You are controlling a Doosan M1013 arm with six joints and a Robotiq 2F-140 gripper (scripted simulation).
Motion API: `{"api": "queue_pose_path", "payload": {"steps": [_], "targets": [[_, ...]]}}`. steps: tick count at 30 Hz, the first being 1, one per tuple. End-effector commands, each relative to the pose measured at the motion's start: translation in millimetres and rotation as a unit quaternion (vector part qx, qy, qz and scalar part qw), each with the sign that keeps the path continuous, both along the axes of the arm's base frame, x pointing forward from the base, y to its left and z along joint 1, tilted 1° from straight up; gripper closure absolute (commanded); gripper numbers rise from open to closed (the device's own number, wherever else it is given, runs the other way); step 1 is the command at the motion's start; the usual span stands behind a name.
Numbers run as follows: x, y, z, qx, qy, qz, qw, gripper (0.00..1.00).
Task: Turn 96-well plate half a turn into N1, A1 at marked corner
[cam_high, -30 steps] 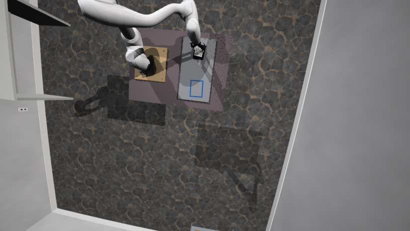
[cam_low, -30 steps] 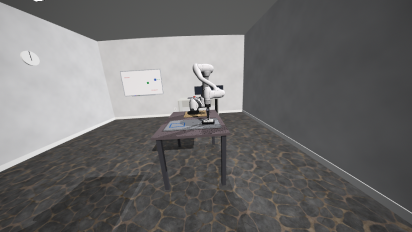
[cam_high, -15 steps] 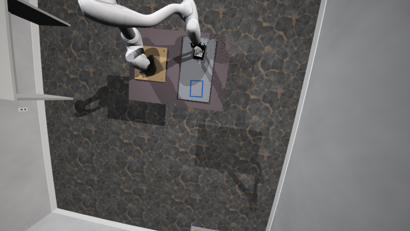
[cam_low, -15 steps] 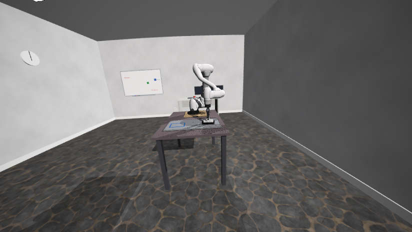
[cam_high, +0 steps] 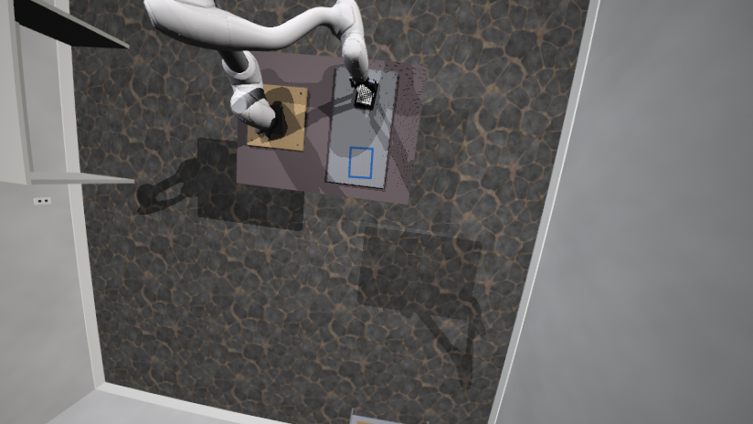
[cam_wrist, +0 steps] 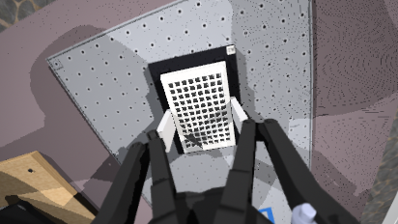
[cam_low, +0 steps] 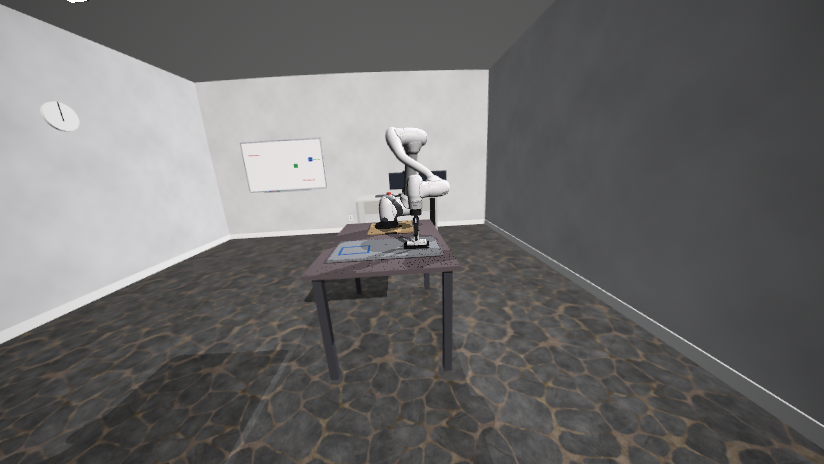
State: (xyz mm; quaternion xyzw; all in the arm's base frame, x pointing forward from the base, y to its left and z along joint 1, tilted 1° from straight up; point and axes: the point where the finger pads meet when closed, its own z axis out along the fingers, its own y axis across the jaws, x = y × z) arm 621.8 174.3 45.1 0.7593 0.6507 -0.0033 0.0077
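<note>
White plastic, thin-walled and full of small wells: that is how I read the plate (cam_wrist: 199, 107), so I judge it light, stiff enough to carry by its sides, a bit slick, and liable to crack or pop loose if squeezed hard. My gripper (cam_wrist: 201, 111) is pinching it across the two long sides, at about the middle of their length, with the white pads (cam_wrist: 165, 130) pressed against the skirt. That is the sensible place to hold; a grip nearer one end of its length would balance it worse, I think.

From the wrist view the plate sits over the black nest (cam_wrist: 156, 77), slightly skewed to it, with dark nest showing along its left, far and right edges. Whether it is lifted off or touching the nest I cannot tell. The small marked corner tag (cam_wrist: 230, 49) lies at the nest's far right corner. I cannot make out the cut corner from here.

For room, the grey perforated deck (cam_high: 342, 142) stretches toward the blue taped outline (cam_high: 360, 163), well apart from the nest, with nothing standing between them. The deck's edge runs close on the nest's right, and the table (cam_high: 408, 157) ends not far beyond. The tan base board (cam_high: 294, 94) under the arm lies to the left, so I would swing the plate over the deck side.
</note>
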Motion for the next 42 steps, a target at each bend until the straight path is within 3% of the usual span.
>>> {"api": "queue_pose_path", "payload": {"steps": [1, 39, 40, 42], "targets": [[0.0, 0.0, 0.1, 0.0, 0.0, 0.0, 1.0, 1.0], [0.0, 0.0, -5.6, 0.0, 0.0, 0.0, 1.0, 1.0], [0.0, -0.1, -5.8, 0.0, 0.0, 0.0, 1.0, 0.0], [0.0, -0.1, -5.8, 0.0, 0.0, 0.0, 1.0, 0.0]]}}
